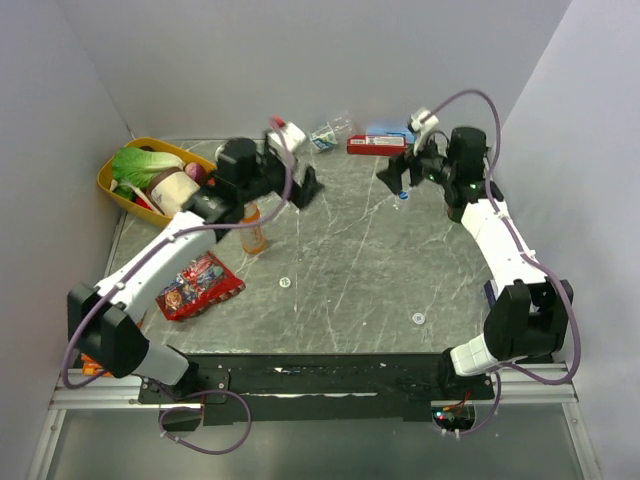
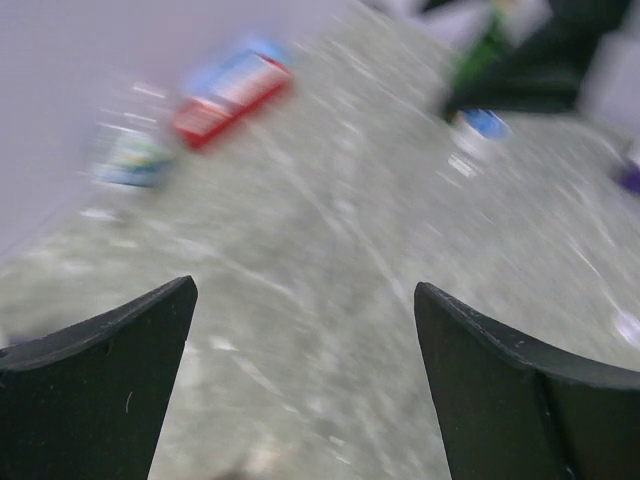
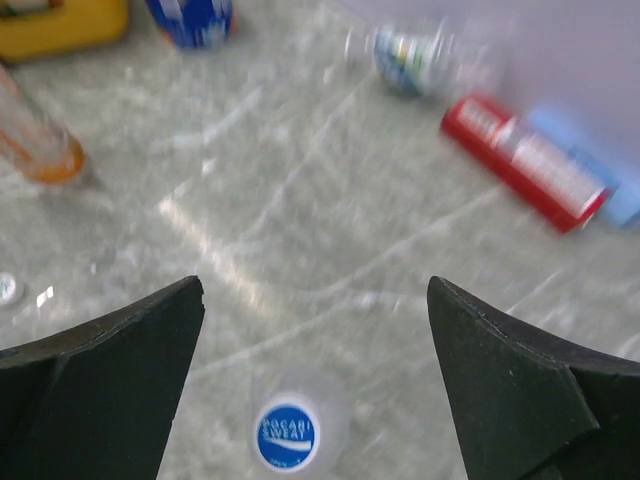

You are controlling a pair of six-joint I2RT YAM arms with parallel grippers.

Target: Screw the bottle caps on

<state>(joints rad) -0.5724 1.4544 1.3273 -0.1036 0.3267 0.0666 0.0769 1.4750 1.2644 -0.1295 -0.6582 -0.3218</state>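
Table [image 1: 350, 270] glossy veined stone; blue cap [image 3: 285, 436] smooth plastic

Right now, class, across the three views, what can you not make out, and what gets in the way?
Orange bottle: top external view, the left arm covers its neck, so capped or not is hidden.
Blue cap: right wrist view, the bottle under it is clear and seen from above, so its shape is hard to make out.
Water bottle: label blurred in both wrist views, too small from above.
Red box: left wrist view, print smeared by blur.
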